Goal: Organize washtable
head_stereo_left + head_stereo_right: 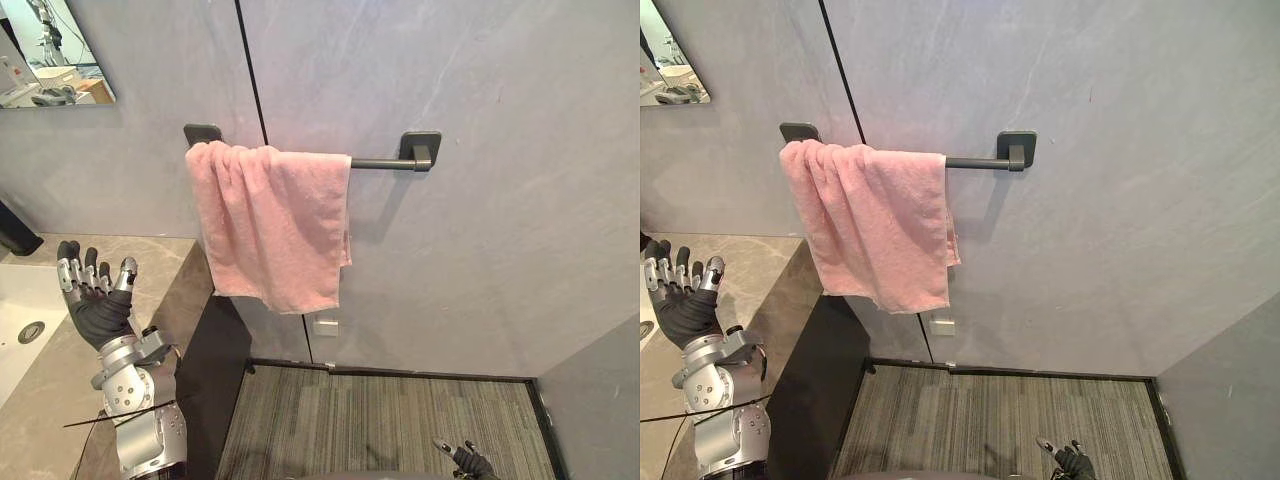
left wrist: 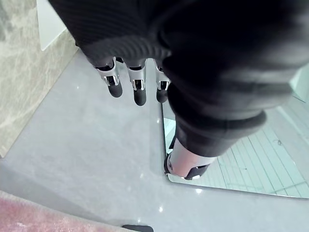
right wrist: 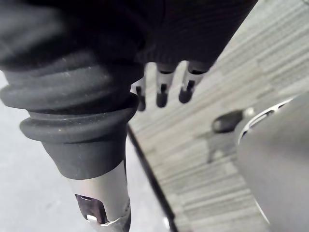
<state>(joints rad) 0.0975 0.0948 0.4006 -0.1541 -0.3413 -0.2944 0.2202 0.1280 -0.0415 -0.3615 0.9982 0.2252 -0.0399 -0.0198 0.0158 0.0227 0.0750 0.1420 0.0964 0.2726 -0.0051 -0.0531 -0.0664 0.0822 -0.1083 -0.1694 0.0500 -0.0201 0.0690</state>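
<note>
Pink towel [image 1: 270, 225] hangs bunched at the towel bar's [image 1: 380, 163] 9 o'clock end; left hand [image 1: 95, 300], fingers straight at 8 o'clock, might drag it off (right hand [image 1: 468, 460] slack-fingered, 5 o'clock).

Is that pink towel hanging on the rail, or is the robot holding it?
Hanging. The pink towel is draped over the dark rail, the left hand open and apart from it.

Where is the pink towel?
In the eye views, the pink towel hangs over the left end of the dark bar on the grey wall, above the counter edge, right of the raised left hand.
</note>
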